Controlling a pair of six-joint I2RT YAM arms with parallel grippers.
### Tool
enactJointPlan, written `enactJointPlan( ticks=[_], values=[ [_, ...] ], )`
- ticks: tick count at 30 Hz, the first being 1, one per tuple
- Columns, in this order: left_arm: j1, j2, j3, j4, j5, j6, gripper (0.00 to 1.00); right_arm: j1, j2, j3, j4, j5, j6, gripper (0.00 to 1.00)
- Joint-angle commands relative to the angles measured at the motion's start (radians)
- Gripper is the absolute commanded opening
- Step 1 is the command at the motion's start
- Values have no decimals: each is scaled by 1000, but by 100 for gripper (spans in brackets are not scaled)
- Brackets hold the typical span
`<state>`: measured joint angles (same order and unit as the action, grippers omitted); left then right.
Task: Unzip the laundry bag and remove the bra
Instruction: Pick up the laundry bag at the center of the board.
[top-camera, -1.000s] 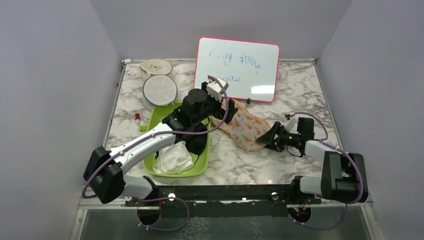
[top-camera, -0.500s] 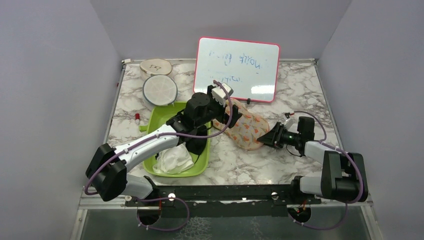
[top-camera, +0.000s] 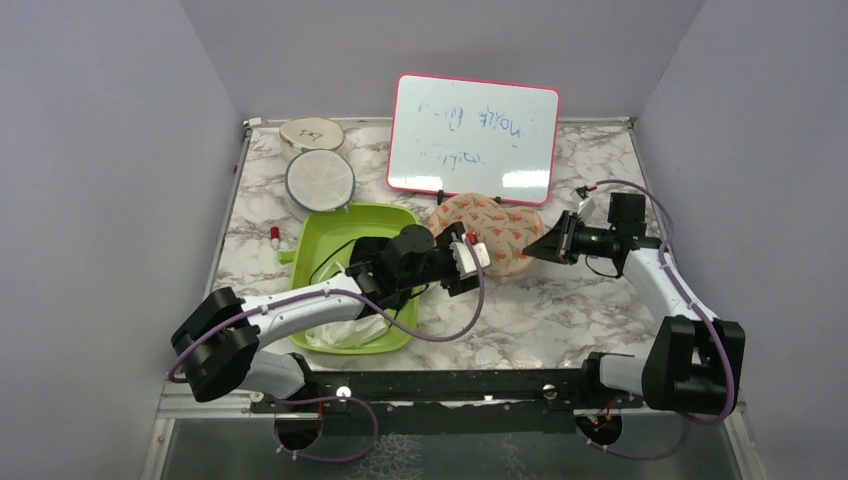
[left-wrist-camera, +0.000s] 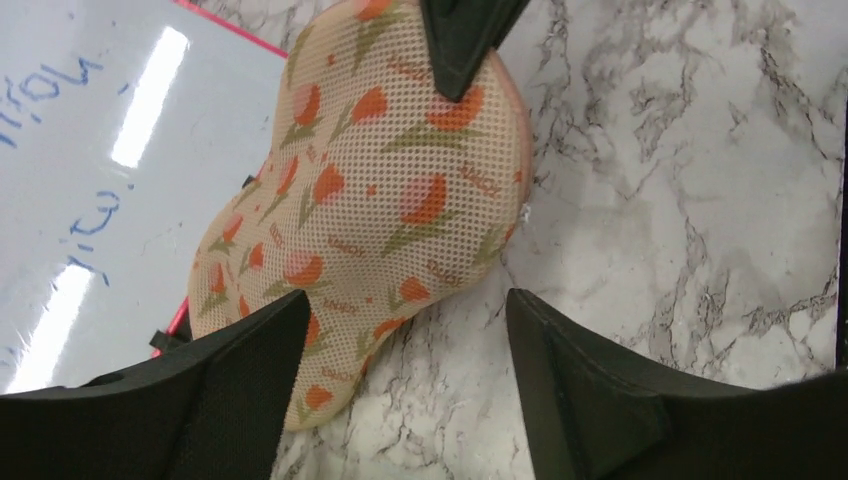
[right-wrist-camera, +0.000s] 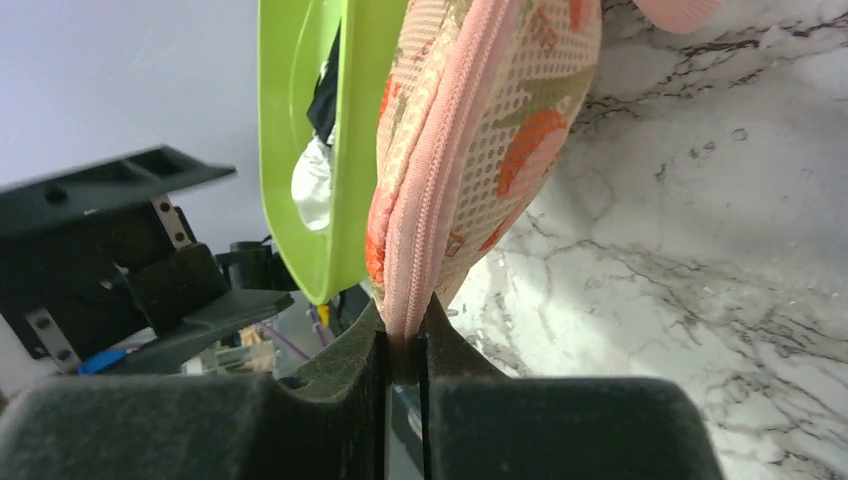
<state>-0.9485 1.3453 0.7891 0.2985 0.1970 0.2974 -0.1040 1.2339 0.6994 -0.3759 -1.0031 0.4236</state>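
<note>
The laundry bag (top-camera: 490, 228), peach mesh with orange leaf print, lies just in front of the whiteboard. My right gripper (top-camera: 548, 245) is shut on the bag's right end; in the right wrist view (right-wrist-camera: 405, 340) its jaws pinch the pink zipper seam (right-wrist-camera: 440, 200). My left gripper (top-camera: 470, 255) hovers at the bag's near-left end. Seen from the left wrist, that gripper (left-wrist-camera: 407, 300) is open toward the bag, its left finger (left-wrist-camera: 250, 380) overlapping the edge of the bag (left-wrist-camera: 380, 190). The bra is hidden.
A green tub (top-camera: 350, 225) left of the bag holds a white cloth (top-camera: 345, 330) and dark fabric under my left arm. A whiteboard (top-camera: 473, 138) leans at the back. A white mesh disc (top-camera: 320, 180), wooden disc (top-camera: 311, 132) and small red item (top-camera: 273, 236) lie at the left.
My right gripper closed on the bag's end and lifted it. My left arm swung off the bag to its near-left side, jaws narrowing.
</note>
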Motion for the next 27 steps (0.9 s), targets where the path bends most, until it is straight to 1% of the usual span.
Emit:
enactJointPlan(
  ticks=[1,5,8,10,12,13,15,17,18,20,21,25,27],
  values=[
    [-73,19,1,36,30,229,59,4,34,90,-200,-86,-65,3],
    [-120,61,-30,99,-57,377,44,4,23,123,-219,-96,-72,3],
    [-131,84,-41,143,-65,428,40,6,26,128,-221,-125,-72,3],
    [-134,101,-35,144,-35,438,41,6,32,132,-231,-138,-78,3],
    [-139,118,-24,143,1,434,51,9,33,138,-241,-140,-78,3],
    [-140,129,-20,143,16,427,53,10,29,141,-241,-140,-78,3],
    [-141,150,-10,143,26,415,48,13,23,144,-241,-135,-71,3],
    [-141,174,2,143,21,413,37,17,21,147,-241,-134,-65,3],
    [-141,185,6,144,15,406,34,21,20,148,-240,-134,-61,3],
    [-140,199,8,148,7,386,32,28,20,151,-240,-129,-59,3],
    [-141,204,4,156,2,379,33,31,23,156,-250,-124,-63,3],
    [-156,215,-7,195,-33,361,43,48,26,161,-245,-109,-48,3],
    [-167,229,1,206,-96,365,43,64,28,166,-239,-102,-39,3]
  ],
)
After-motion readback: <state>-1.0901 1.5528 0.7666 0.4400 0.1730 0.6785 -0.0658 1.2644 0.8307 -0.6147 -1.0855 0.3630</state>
